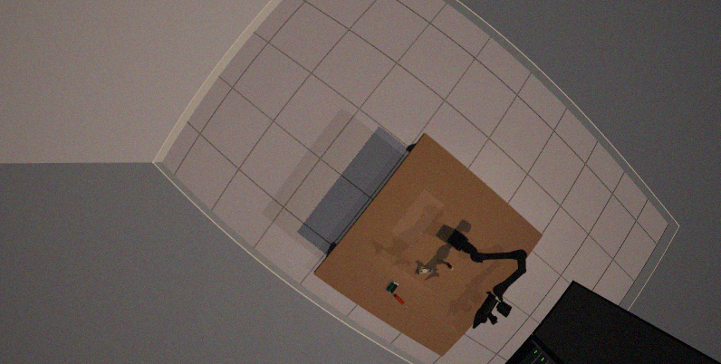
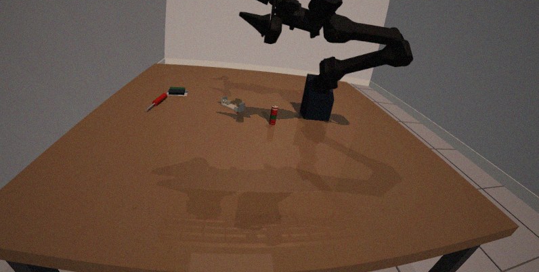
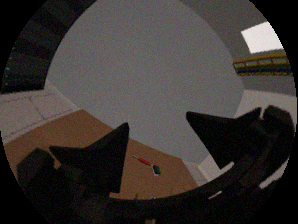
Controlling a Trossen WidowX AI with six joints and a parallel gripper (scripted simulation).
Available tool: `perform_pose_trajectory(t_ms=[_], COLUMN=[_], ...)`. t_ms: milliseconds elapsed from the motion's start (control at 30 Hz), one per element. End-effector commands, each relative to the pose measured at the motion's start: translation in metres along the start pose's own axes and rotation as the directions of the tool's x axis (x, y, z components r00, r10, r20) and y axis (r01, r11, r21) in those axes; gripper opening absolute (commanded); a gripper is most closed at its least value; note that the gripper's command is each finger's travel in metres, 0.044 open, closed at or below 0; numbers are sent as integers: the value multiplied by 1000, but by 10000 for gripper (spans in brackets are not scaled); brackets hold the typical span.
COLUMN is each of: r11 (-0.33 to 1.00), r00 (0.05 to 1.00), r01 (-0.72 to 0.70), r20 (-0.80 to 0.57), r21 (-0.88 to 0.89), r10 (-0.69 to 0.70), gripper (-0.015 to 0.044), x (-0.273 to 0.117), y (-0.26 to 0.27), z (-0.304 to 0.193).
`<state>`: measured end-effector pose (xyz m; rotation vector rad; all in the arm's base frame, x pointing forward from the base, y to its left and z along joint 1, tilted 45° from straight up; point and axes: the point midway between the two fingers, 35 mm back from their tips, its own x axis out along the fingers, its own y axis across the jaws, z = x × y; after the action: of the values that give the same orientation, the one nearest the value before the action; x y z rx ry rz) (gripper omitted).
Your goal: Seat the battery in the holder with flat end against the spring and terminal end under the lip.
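Observation:
The battery [image 1: 448,264] [image 2: 273,116], red with a green band, stands upright on the table. Its top end looks pale; the terminal is too small to make out. The grey holder [image 1: 425,271] [image 2: 240,107] lies to the left of the battery in the exterior view, apart from it, with raised end walls and no battery in it. Its spring and lip are too small to tell apart. My gripper [image 2: 242,3] [image 3: 158,120] is open and empty, high above the table. It points away from the arm's base, one finger above the other in the exterior view, touching neither battery nor holder.
A red screwdriver [image 1: 398,299] [image 2: 160,99] [image 3: 144,161] lies beside a small dark green and black object [image 1: 391,286] [image 2: 177,91] [image 3: 156,170], farther left than the holder in the exterior view. The arm's base [image 2: 316,100] stands right of the battery. Arm shadows cross the wooden table [image 1: 479,190] [image 2: 113,157].

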<state>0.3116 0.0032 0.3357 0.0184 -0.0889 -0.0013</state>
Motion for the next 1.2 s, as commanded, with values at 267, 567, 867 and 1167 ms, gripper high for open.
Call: perform_pose_trajectory(t_ms=[267, 567, 867, 1167], r11=[883, 529, 461, 465], r00=[686, -46, -119, -118], r01=[-437, -717, -695, -695], r20=[-699, -789, -721, -725], r21=[-173, 453, 552, 548], r10=[203, 613, 683, 679], gripper=[164, 0, 0, 0], x=[-1, -103, -116, -118], y=[7, 34, 39, 69], z=[-175, -263, -261, -295])
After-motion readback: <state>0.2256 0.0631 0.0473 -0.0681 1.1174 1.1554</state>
